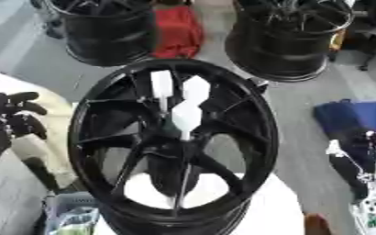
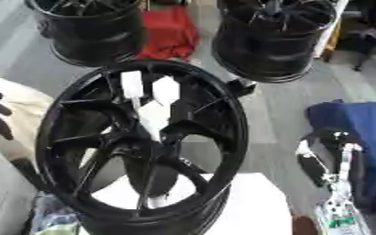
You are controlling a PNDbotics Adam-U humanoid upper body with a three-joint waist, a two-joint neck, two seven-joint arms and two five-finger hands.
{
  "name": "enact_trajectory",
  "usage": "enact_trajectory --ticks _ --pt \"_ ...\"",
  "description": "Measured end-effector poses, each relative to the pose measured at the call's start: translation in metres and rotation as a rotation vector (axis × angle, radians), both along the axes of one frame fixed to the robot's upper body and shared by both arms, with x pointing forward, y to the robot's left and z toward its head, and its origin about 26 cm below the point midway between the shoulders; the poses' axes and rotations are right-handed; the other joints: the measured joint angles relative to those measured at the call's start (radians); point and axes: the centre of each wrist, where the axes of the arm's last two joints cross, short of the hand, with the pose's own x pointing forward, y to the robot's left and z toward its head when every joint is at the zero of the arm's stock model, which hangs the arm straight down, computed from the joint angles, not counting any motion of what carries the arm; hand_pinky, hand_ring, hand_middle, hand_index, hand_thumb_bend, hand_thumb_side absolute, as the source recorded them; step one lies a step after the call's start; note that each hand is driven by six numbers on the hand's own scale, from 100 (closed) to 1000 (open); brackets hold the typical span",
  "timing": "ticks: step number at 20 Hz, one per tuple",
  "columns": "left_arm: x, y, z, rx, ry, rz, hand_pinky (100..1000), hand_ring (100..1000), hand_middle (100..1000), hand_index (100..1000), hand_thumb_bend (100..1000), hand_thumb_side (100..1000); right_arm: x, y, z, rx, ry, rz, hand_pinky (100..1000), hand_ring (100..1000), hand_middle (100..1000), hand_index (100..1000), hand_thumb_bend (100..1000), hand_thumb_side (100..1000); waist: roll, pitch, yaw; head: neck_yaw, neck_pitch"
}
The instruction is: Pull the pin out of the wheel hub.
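Note:
A large black spoked wheel hub point(image 1: 103, 137) lies tilted on a white stand point(image 1: 271, 215) in the middle of the view. A white pin with a block-shaped head point(image 1: 161, 84) and a thin shaft stands among the spokes, running down toward the hub's centre point(image 1: 181, 137). My left hand point(image 1: 13, 114) hangs at the left edge, apart from the rim, its black fingers relaxed and holding nothing. At the lower right my right hand point(image 1: 369, 160) is also off the wheel, fingers up and empty.
Two more black wheels point(image 1: 111, 27) point(image 1: 291, 36) stand at the back with a red cloth point(image 1: 177, 30) between them. A blue object point(image 1: 360, 117) lies at the right. A pale cushion point(image 1: 51, 105) and a small bin point(image 1: 71, 213) sit at the left.

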Motion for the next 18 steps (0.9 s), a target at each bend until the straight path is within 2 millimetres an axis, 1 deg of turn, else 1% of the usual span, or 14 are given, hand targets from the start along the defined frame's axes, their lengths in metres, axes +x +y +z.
enact_trajectory --ticks 10,11,12,13,15,16,18 --pt "0.000 0.000 0.000 -0.003 0.000 -0.001 560 545 640 861 100 879 0.001 0.001 0.003 -0.002 -0.002 0.003 731 671 698 557 106 100 -0.001 0.000 0.002 0.003 0.000" --pt "0.000 0.000 0.000 -0.003 0.000 -0.001 560 545 640 861 100 879 0.002 0.001 0.004 -0.002 -0.003 0.004 739 678 705 680 202 100 -0.001 0.000 0.002 0.003 0.000" --pt "0.000 0.000 0.000 -0.003 0.000 -0.001 560 545 640 861 100 879 0.002 0.001 0.005 -0.004 -0.004 0.005 740 679 705 689 209 100 -0.003 0.000 0.004 0.002 0.000" --pt "0.000 0.000 0.000 -0.003 0.002 -0.003 560 546 640 861 100 879 0.004 0.000 0.008 -0.012 -0.010 0.009 745 683 710 751 277 104 -0.006 -0.002 0.007 0.001 0.000" --pt "-0.001 -0.001 -0.002 -0.003 0.009 -0.004 561 546 640 861 100 880 0.012 -0.001 0.026 -0.053 -0.051 0.033 755 690 718 792 341 175 -0.019 -0.012 0.013 -0.004 0.000" --pt "-0.001 -0.001 -0.002 -0.002 0.011 -0.005 561 546 640 861 100 880 0.016 -0.001 0.038 -0.082 -0.077 0.050 756 695 722 799 355 192 -0.025 -0.016 0.016 -0.005 0.000" --pt "-0.001 -0.002 -0.002 -0.002 0.015 -0.009 561 546 641 862 100 881 0.025 0.001 0.059 -0.153 -0.115 0.091 769 706 734 823 392 233 -0.029 -0.017 0.021 -0.009 0.000"
